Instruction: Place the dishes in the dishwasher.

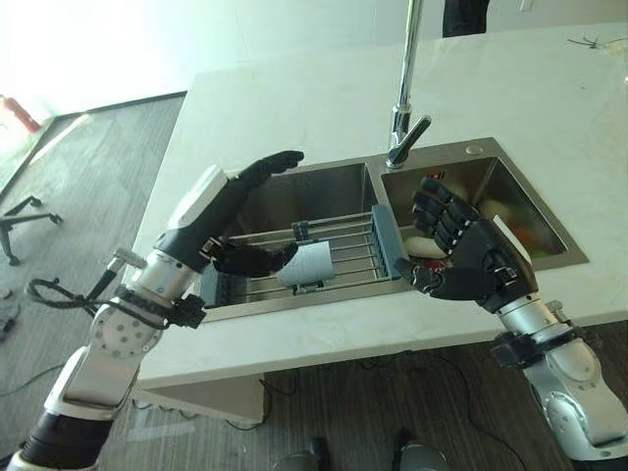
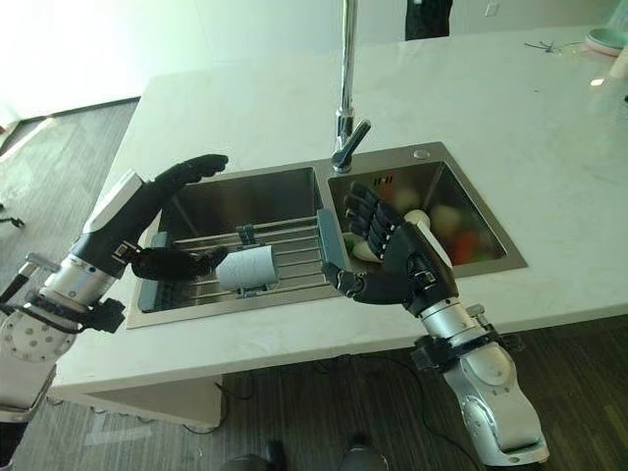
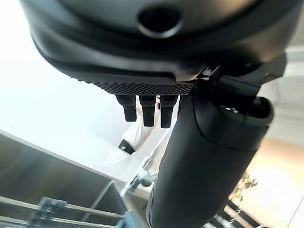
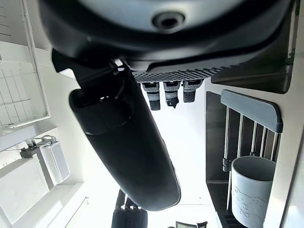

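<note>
A pale stone countertop (image 1: 294, 108) holds a double-bowl stainless steel sink (image 1: 471, 157) with a tall chrome tap (image 1: 404, 88) rising behind the divider. Across the left bowl lies a wire drying rack with grey-blue end pieces (image 1: 343, 257), and on it a pale grey cylindrical cup (image 1: 306, 265) lies on its side, its open end toward the robot's right. In the right bowl sit vegetables (image 2: 432, 218) — pale rounded pieces and something red and green, too far hidden behind the hand to name with confidence.

The left hand (image 1: 231, 201) reaches in from the lower left and hangs above the left bowl, palm turned inward toward the cup. Its fingers (image 1: 275, 164) are straight and extended over the sink's far edge, while the thumb (image 1: 255, 259) stretches low along the rack, its tip close to the cup's closed end; whether it touches cannot be settled. The hand is released, grasping nothing.

The right hand (image 1: 469, 250) comes in from the lower right, raised over the right bowl just beside the rack's grey-blue end piece. Its palm faces the left hand, fingers (image 1: 437, 211) spread and only loosely bent, thumb (image 1: 432, 283) pointing toward the rack — also released and empty. The cup lies between the two facing palms, nearer the left hand.
</note>
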Available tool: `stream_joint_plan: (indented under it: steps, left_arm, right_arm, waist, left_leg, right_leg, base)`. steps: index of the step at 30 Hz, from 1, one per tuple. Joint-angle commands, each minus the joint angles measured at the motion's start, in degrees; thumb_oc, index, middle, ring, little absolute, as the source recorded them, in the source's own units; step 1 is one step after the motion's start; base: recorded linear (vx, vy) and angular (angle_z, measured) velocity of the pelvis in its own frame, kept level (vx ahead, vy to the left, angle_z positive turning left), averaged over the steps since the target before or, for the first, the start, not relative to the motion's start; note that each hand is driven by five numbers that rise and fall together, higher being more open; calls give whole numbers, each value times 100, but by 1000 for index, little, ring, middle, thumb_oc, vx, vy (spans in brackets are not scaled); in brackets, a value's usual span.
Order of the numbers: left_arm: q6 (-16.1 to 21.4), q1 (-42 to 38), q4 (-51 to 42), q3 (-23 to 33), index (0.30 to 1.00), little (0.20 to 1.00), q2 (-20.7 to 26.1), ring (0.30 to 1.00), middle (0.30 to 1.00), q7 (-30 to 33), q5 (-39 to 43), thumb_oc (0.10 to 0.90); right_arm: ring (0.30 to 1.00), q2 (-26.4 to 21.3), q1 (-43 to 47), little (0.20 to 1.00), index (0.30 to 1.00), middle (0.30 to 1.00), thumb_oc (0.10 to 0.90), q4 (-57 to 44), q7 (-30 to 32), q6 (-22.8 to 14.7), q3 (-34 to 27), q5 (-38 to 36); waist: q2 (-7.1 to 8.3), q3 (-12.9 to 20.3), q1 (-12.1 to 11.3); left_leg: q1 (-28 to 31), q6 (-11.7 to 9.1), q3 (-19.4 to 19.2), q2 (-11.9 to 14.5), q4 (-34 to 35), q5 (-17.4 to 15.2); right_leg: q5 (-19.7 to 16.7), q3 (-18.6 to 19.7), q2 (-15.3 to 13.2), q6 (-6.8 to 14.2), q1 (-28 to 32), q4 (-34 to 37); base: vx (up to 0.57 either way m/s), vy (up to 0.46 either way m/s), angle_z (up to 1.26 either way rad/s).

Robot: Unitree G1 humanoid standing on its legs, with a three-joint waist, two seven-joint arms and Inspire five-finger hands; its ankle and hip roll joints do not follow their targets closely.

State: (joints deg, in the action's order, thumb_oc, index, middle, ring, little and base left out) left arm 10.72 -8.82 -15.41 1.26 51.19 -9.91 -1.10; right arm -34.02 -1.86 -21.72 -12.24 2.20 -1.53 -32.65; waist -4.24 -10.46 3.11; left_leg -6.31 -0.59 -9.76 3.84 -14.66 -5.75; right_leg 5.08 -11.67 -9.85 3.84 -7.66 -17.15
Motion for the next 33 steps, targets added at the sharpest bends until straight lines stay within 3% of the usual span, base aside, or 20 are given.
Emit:
stream_joint_plan:
  steps: [1,6,10,33]
  left_arm:
    - [-610,-960,327,-46,900,900,572,900,900,-463,10,800]
    - [-1224,-1971,1195,-634,900,900,1327,900,900,-1096,504,800]
    - [-1290,-2405,1689,-1016,900,900,1463,900,900,-1298,707,800]
    - [-1746,-2368,2468,-1362,900,900,764,900,900,-1850,771,800]
  right_arm:
    - [900,-247,779,900,900,900,800,-182,-142,-290,-149,-199]
    - [900,-499,1003,900,900,900,800,-21,-176,-178,-50,-342]
    - [900,-601,1067,900,900,900,800,15,-271,-110,-22,-378]
    - [900,-689,1154,900,900,900,800,281,-619,-78,61,-229]
  waist:
    - [34,421,137]
    - [-85,452,266]
    - [-133,462,306]
    - [-150,394,392]
  left_leg:
    - [315,-420,-30,434,-253,-810]
    - [327,-395,-128,398,-253,-810]
    - [329,-382,-202,392,-253,-821]
    - [426,-370,-386,393,-253,-852]
  right_leg:
    - [516,-66,-171,545,203,-4]
    - [479,74,-161,592,173,-4]
    - [482,128,-159,606,151,-4]
    - [565,205,-79,588,227,-4]
  base:
    - [19,122,-7]
    - [18,74,-8]
    - [1,51,-8]
    - [-6,9,-5]
